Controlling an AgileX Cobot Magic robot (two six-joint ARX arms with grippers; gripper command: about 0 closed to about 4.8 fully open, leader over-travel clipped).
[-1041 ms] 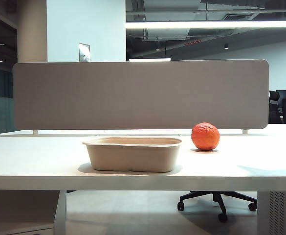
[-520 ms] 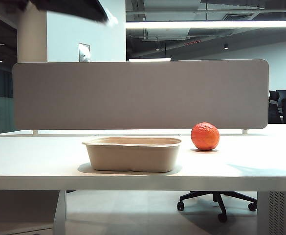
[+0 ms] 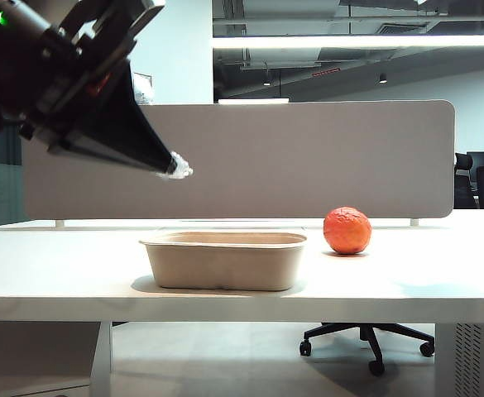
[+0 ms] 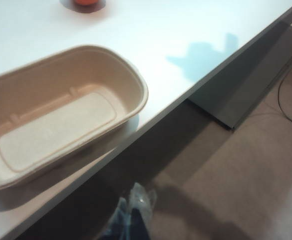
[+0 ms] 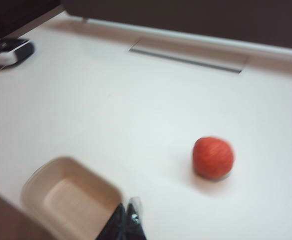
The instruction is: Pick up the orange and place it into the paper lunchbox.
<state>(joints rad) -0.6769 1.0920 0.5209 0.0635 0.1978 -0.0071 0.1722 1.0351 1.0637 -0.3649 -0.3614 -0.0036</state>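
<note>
The orange (image 3: 347,230) rests on the white table to the right of the paper lunchbox (image 3: 223,265), a small gap between them. The lunchbox is empty in the left wrist view (image 4: 61,120). My left gripper (image 3: 178,171) hangs high above the lunchbox's left end, shut, with nothing in it; its fingertips (image 4: 136,202) show pressed together. The right gripper (image 5: 130,210) is shut and empty, up in the air, with the lunchbox (image 5: 68,197) beside its tips and the orange (image 5: 213,157) farther off. It is outside the exterior view. The orange (image 4: 86,2) sits at the edge of the left wrist view.
A grey partition panel (image 3: 242,157) stands along the table's back edge. A black device (image 5: 8,50) lies at the far corner, and a cable slot (image 5: 188,55) is set in the tabletop near the panel. An office chair base (image 3: 370,337) is under the table.
The left arm has swung down from the upper left into the exterior view, its tip now above the lunchbox's left end. Orange and lunchbox have not moved.
</note>
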